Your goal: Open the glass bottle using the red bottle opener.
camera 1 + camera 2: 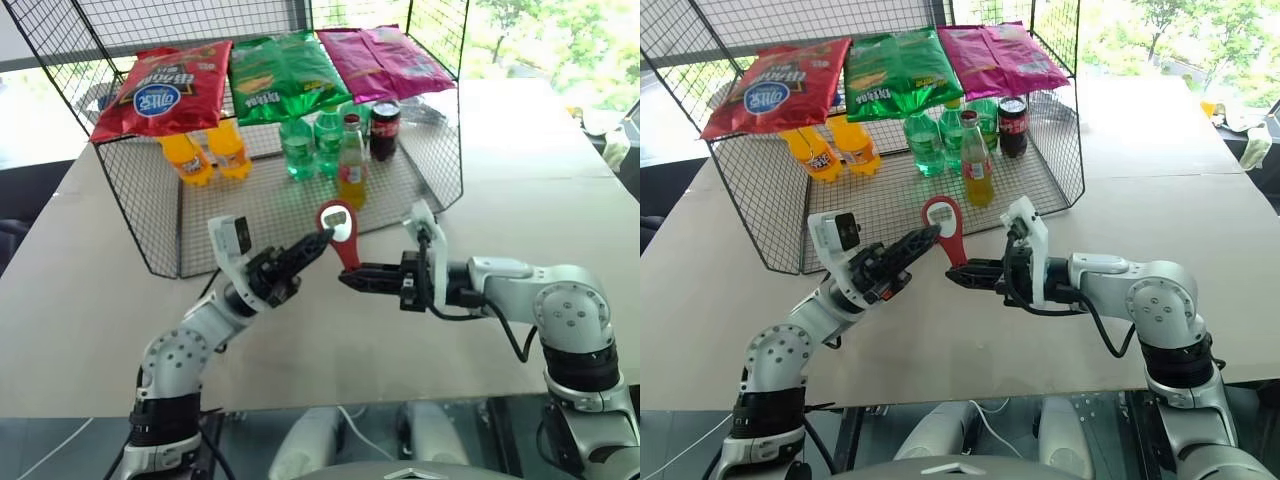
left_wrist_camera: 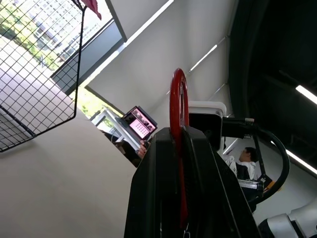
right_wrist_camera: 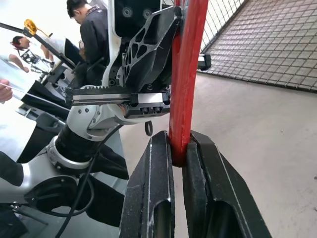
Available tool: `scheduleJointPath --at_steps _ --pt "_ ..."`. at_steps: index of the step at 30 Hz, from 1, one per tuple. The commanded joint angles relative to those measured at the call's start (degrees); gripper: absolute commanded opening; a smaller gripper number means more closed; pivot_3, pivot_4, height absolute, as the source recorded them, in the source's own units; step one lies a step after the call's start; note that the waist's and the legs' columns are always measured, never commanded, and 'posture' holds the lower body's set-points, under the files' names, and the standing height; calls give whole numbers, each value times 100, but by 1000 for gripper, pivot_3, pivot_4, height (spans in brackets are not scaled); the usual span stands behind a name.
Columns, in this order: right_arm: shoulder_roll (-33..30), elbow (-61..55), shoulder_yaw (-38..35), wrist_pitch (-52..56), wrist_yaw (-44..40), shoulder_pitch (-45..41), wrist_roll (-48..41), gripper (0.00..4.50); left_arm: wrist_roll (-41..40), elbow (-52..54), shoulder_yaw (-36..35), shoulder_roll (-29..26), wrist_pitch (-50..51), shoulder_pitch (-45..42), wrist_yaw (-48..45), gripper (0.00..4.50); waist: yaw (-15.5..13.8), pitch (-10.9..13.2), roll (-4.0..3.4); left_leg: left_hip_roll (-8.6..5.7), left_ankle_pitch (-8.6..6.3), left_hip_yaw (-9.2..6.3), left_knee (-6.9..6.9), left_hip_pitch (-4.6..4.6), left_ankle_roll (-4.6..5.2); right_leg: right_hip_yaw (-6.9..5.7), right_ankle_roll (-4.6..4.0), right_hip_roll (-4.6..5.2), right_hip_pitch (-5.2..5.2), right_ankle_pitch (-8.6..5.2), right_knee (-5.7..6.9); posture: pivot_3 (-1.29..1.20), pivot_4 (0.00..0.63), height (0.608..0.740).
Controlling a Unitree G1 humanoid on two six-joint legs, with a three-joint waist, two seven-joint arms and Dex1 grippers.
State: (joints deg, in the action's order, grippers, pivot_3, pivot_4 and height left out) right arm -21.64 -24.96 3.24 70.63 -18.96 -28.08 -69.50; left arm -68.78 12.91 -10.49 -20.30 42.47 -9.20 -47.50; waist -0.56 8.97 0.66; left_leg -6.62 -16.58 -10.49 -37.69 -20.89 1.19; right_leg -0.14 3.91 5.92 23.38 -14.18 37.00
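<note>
The red bottle opener [image 1: 345, 248] stands upright in the air over the table, ring head with its white patch on top. My left gripper [image 1: 323, 239] is shut on the opener near its head, which shows edge-on [image 2: 178, 106] in the left wrist view. My right gripper [image 1: 344, 279] is shut on the lower end of the handle [image 3: 187, 84], coming in from the right. The glass bottle [image 1: 351, 168], with yellow-orange drink and a red cap, stands upright on the wire rack's floor behind the opener, apart from both grippers.
A black wire rack [image 1: 150, 215] stands on the beige table [image 1: 520, 200], with red, green and pink snack bags on top. Inside stand orange bottles [image 1: 205, 152], green bottles [image 1: 310, 145] and a dark cola bottle [image 1: 385, 130]. People [image 3: 94, 29] are beyond the table.
</note>
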Motion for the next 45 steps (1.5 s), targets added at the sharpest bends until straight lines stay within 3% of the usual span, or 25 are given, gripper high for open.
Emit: scheduleJointPath --at_steps 1,7,9,10,12,17,22,33,45 --pt "179 -156 -144 -172 277 70 -115 0 244 43 76 -20 -54 36 17 910 -2 0 0 0 0 1 0 1 0 0 0 0 0 0 0 0 150 740" --pt "235 -103 -459 -980 685 500 776 0 533 55 5 87 -274 30 55 3183 -22 -1 1 -3 0 4 1 -2 0 2 0 -2 7 1 1 0 150 740" --pt "178 -59 -598 -1271 809 656 1162 0 734 66 -20 129 -469 -8 102 4193 -18 -1 1 -6 0 9 1 -2 0 2 3 -2 7 3 1 0 150 740" --pt "192 -5 -698 -1618 976 759 1569 0 917 58 -45 177 -662 -92 197 4421 -17 -1 1 -6 0 13 1 -2 0 2 4 -3 7 3 1 0 150 740" --pt "261 78 -830 -2126 1236 888 2142 0 1258 45 -28 206 -946 -221 283 4421 -26 -1 1 -5 0 16 2 -2 0 1 5 -2 8 3 4 0 150 740" --pt "155 430 -660 -3251 1671 1109 3774 0 3618 -758 662 327 -2696 -880 890 4421 -25 -3 3 -4 1 37 1 3 0 9 9 -5 13 6 13 0 150 740" --pt "470 430 -544 -3540 1598 1173 4141 0 5121 -1844 1039 588 -4109 -1518 1500 4421 0 -4 6 -7 -1 62 3 2 3 39 19 -9 22 13 11 0 150 740" --pt "521 211 -57 -3710 1208 1239 4835 0 6101 -4583 1052 1023 -5567 -3148 2160 4421 -8 -6 8 -5 0 60 -3 -8 4 34 24 -19 29 18 10 0 150 740" --pt "655 -41 297 -3754 971 1392 5301 0 6089 -7341 668 1591 -6396 -4731 2389 4421 -3 -6 9 -13 -8 48 -53 -41 18 19 33 -18 39 23 20 0 150 740"
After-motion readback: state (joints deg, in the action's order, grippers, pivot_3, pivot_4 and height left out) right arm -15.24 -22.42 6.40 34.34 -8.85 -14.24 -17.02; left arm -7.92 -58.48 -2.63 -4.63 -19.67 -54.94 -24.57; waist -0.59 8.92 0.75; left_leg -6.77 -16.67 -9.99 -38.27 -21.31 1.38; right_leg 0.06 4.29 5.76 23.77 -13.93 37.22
